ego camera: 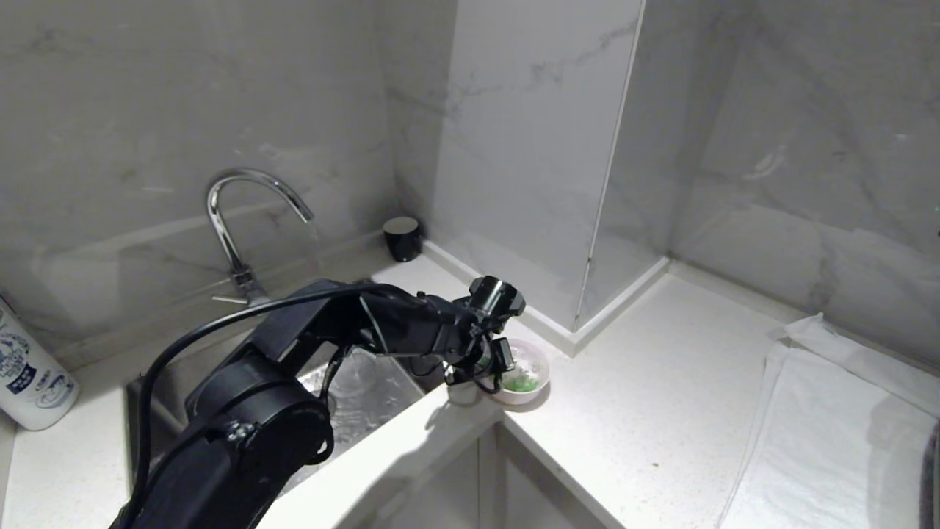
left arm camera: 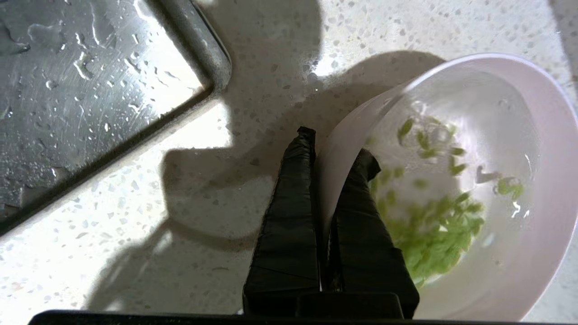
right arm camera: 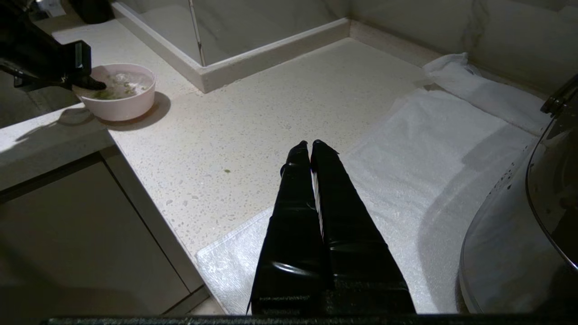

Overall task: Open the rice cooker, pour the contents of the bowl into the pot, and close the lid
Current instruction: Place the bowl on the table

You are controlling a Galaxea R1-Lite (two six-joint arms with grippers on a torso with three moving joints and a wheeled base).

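On the counter's inner corner, just beside the sink [ego camera: 158,411], your head view shows the left gripper [ego camera: 490,375] at the near rim of the bowl [ego camera: 534,367]. From the left wrist you see its fingers [left arm camera: 289,212] pinching the bowl [left arm camera: 555,149] wall, one outside, one inside by the green bits [left arm camera: 433,230] lying in water. From the right wrist you see the right gripper [right arm camera: 309,146] closed and empty above a white towel [right arm camera: 433,149].

Wet brushed-steel sink [left arm camera: 90,85], speckled matt stone counter [left arm camera: 135,216], smooth glossy bowl [left arm camera: 555,149], nubbly white cloth towel [right arm camera: 433,149].
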